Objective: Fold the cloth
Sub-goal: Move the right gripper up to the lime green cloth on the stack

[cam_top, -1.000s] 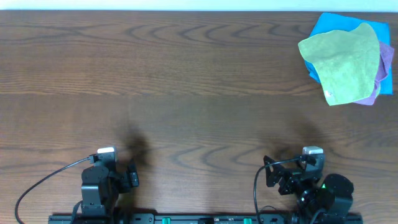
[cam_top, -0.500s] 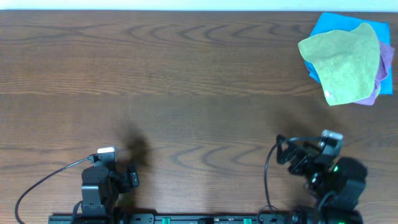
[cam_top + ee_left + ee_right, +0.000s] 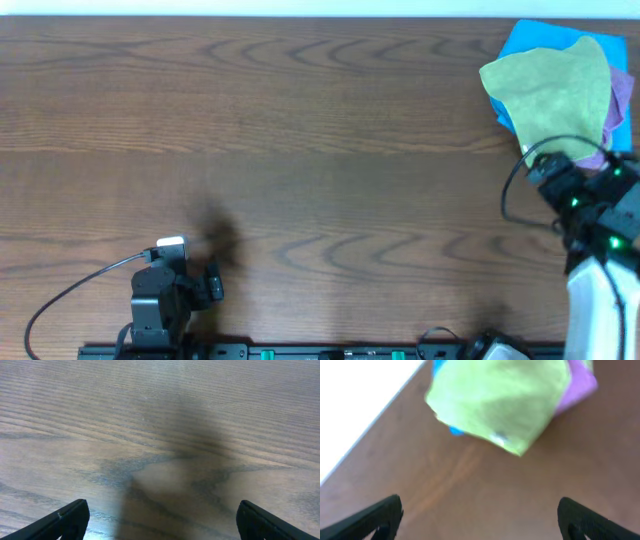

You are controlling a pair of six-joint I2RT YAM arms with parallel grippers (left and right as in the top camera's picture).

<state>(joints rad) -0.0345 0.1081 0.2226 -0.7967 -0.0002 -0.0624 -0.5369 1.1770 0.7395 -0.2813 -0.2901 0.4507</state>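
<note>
The lime-green cloth (image 3: 555,95) lies rumpled on top of a pile at the table's far right corner. It has a small white tag (image 3: 499,438) at its near edge. In the right wrist view the cloth (image 3: 500,400) is ahead of my right gripper (image 3: 480,515), which is open, empty and above bare table. In the overhead view the right gripper (image 3: 545,168) is just short of the cloth's near corner. My left gripper (image 3: 160,517) is open and empty over bare wood, and it sits at the near left of the table (image 3: 170,275).
A blue cloth (image 3: 530,40) and a purple cloth (image 3: 620,100) lie under the green one; both show in the right wrist view, blue (image 3: 455,431) and purple (image 3: 580,387). The pile is close to the table's far edge (image 3: 300,17) and right edge. A cable loops beside the left arm.
My right arm has swung from the near edge out to the far right, up to the pile's near corner. The left arm and the cloths have not moved.
</note>
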